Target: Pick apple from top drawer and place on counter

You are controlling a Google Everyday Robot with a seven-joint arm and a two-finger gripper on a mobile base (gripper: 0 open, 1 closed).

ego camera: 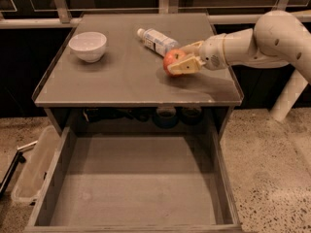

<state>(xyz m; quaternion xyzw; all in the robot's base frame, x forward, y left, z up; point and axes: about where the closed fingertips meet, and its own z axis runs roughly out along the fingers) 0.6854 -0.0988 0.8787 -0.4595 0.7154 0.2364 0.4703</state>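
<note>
The red apple [172, 61] with yellowish patches sits between the fingers of my gripper [183, 58], right at the surface of the counter [126, 76], right of its middle. I cannot tell if it rests on the counter or hangs just above it. The gripper is shut on the apple and reaches in from the right on a white arm [257, 40]. The top drawer [131, 178] is pulled fully open below the counter and its flat bottom is bare.
A white bowl [88, 46] stands at the counter's back left. A plastic water bottle [156, 40] lies on its side just behind the apple. A translucent bin [34, 166] stands on the floor left of the drawer. A white post [286, 98] rises at the right.
</note>
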